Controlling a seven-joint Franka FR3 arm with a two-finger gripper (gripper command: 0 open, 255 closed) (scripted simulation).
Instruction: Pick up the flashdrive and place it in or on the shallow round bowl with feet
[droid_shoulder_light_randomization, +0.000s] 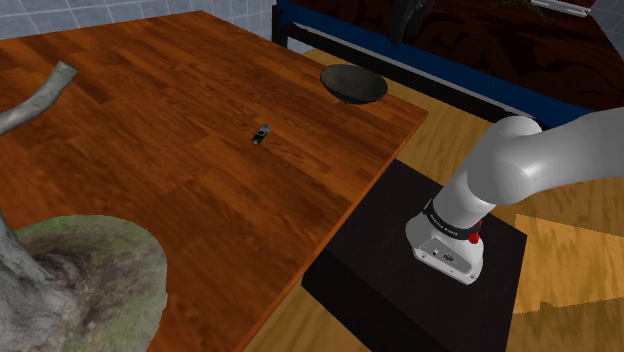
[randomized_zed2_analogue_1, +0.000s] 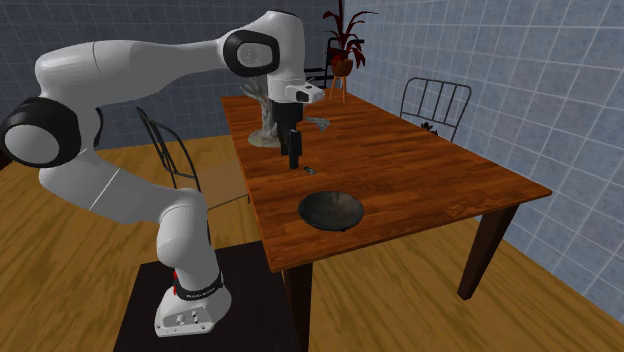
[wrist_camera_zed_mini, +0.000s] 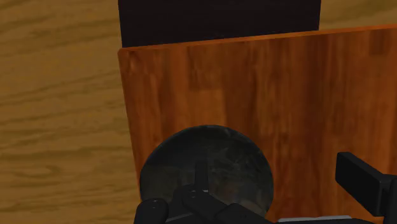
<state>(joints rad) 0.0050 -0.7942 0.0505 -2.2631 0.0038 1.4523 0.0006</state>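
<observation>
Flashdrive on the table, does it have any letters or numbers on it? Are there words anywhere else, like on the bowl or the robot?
No text can be read in these pictures.
flashdrive: too small to tell whether it carries any marking.
bowl: plain and dark, no letters.
arm's base: a few small dark marks, too small to read.

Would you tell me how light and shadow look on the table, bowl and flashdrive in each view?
Shoulder view: even light, a soft sheen on the table, hardly any shadow under the flashdrive. Second exterior view: the bowl reads nearly black. Wrist view: its inside shows dull mottled patches, no glare.
</observation>
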